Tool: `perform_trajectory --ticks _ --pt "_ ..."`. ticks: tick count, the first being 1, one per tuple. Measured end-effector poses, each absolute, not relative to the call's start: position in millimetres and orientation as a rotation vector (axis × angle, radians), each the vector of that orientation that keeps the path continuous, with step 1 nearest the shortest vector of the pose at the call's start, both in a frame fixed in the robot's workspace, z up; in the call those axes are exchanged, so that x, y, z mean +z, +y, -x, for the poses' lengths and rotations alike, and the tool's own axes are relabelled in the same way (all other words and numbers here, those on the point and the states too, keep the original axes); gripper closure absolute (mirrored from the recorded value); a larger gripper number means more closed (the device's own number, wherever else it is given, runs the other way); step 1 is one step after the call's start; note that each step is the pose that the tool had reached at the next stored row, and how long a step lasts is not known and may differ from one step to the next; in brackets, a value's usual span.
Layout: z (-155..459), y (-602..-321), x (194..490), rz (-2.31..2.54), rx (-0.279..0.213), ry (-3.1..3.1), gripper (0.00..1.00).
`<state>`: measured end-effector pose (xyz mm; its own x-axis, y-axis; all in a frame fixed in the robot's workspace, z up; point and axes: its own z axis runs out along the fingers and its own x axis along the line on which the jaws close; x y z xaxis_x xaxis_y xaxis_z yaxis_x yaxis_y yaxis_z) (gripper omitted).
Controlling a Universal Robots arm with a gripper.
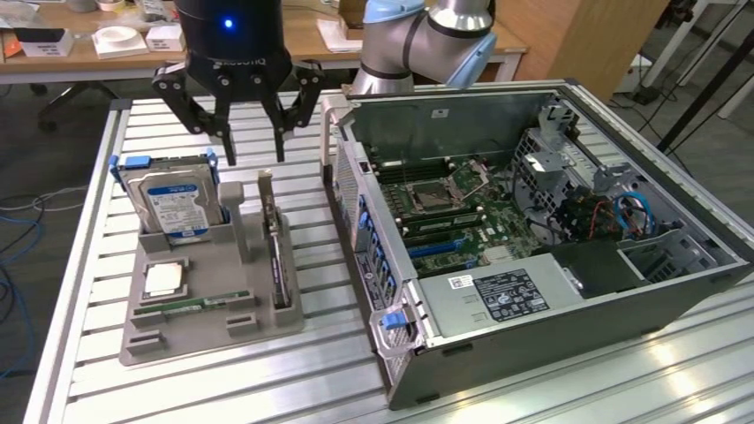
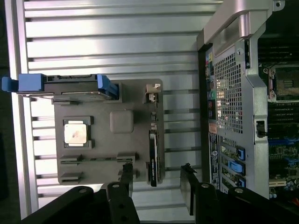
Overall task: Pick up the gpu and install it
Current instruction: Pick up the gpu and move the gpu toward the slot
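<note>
Exterior view: the gripper (image 1: 254,157) is seen hovering above the grey tray (image 1: 200,331), its fingers spread wide with nothing grasped. The gpu (image 1: 278,265) is stood on edge in the tray slot nearest the open computer case (image 1: 566,344), below the gripper and untouched.

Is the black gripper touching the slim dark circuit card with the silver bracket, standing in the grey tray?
Apart. The exterior view shows the open gripper hanging above the dark circuit card, with a clear gap below its fingertips.
</note>
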<state>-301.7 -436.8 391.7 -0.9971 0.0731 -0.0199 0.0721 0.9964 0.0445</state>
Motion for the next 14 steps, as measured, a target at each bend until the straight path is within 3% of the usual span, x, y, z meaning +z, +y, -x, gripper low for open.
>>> perform_trajectory --ticks 14 --pt "298 -437 381 -0.113 0.07 3.117 0.47"
